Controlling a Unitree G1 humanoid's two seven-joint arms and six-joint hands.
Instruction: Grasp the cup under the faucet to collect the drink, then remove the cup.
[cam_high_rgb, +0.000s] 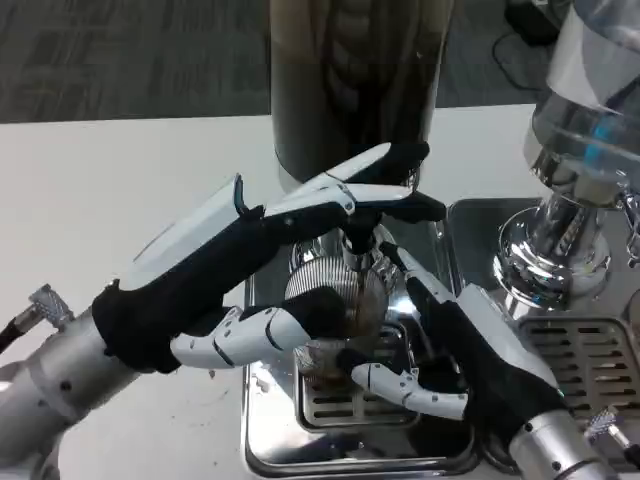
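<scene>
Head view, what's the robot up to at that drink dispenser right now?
The robot has its right hand around a clear cup standing on the metal drip tray beneath the faucet of a dark drink dispenser. The left hand reaches up to the faucet, while the right hand steadies the cup from the right. Dark liquid appears to be collecting in the cup.

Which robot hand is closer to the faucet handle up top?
Left. The left hand reaches over the handle, its fingers on it. The right hand sits lower, at the cup on the tray.
</scene>
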